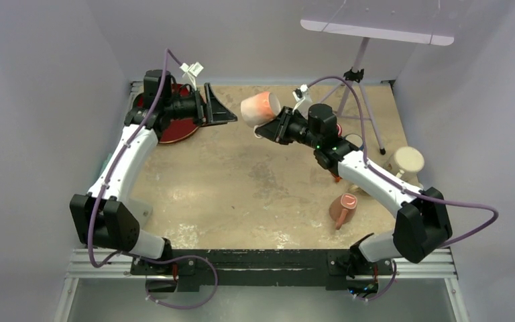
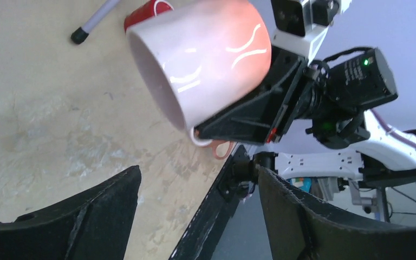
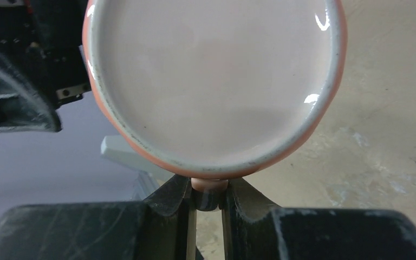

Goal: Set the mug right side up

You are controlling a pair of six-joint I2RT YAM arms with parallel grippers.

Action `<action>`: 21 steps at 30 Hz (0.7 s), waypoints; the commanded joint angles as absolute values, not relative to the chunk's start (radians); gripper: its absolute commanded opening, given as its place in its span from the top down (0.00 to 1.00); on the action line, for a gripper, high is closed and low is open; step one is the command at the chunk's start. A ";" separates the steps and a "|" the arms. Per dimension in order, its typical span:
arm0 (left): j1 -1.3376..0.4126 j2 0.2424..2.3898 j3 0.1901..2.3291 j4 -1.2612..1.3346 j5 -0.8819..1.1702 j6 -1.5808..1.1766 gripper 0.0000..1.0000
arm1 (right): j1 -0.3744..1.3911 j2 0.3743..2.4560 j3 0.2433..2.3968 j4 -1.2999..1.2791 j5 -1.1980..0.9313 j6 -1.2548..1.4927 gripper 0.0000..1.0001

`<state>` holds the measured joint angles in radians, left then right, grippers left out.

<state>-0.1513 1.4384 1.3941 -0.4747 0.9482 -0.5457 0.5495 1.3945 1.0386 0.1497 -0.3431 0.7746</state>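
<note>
Right gripper (image 3: 208,190): its fingers are being clamped on the handle (image 3: 209,184) of the pink mug (image 3: 211,81), with only that thin loop being pinched between them. Just ahead of the fingertips, the mug body is being held above the table (image 1: 255,188), tipped on its side. Its round end is being turned toward the wrist and its mouth is being pointed away.

Beyond the mug, facing its mouth, the left gripper (image 2: 200,216) is being held with jaws wide apart, nothing between them; the mug is not being touched by it. Further off, a red plate (image 1: 178,131) is being partly covered by the left wrist.

Behind the right gripper, beside its forearm, a brown mug (image 1: 343,208) is standing upside down on the table. A cream mug (image 1: 408,161) is standing further to the right.
</note>
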 commanded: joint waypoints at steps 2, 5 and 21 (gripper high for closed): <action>-0.155 1.519 1.421 -0.205 0.982 -0.744 0.19 | 0.552 1.387 1.116 0.404 -0.463 0.859 1.00; -0.161 1.552 1.411 -0.106 0.980 -0.816 0.21 | 0.552 1.395 1.133 0.393 -0.464 0.861 1.00; -0.227 1.587 1.297 0.394 1.009 -1.215 0.59 | 0.552 1.503 1.194 0.456 -0.531 0.906 1.00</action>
